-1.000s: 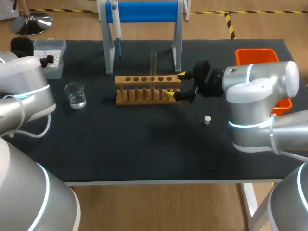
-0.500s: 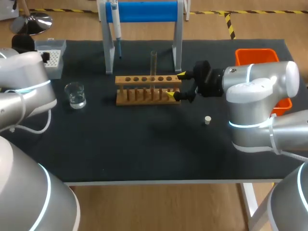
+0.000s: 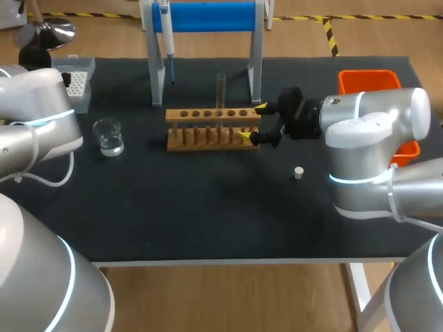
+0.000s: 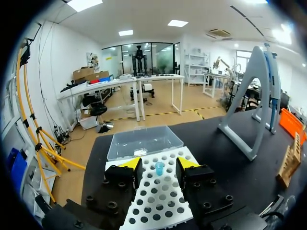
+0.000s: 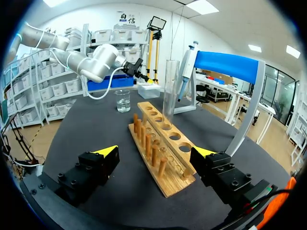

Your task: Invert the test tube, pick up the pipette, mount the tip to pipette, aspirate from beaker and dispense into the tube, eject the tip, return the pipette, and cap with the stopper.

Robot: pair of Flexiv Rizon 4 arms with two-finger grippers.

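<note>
Now, with the tube (image 3: 221, 97) upright in the rack (image 3: 208, 131) mid-frame and my claws open and empty, left claw (image 4: 159, 164) over the tip box (image 4: 160, 199), right claw (image 3: 253, 122) at the rack's end, I should grip the blue pipette tip, standing in the tip box, squarely.

Left arm (image 3: 38, 117) coming in from the left, forearm angled toward the far side, left gripper (image 4: 158, 165) pointing forward and down, yellow-tipped fingers slightly parted, right arm (image 3: 374, 124) reaching in toward the middle, wrist level, right gripper (image 3: 253, 122) spread wide, gripping nothing
</note>
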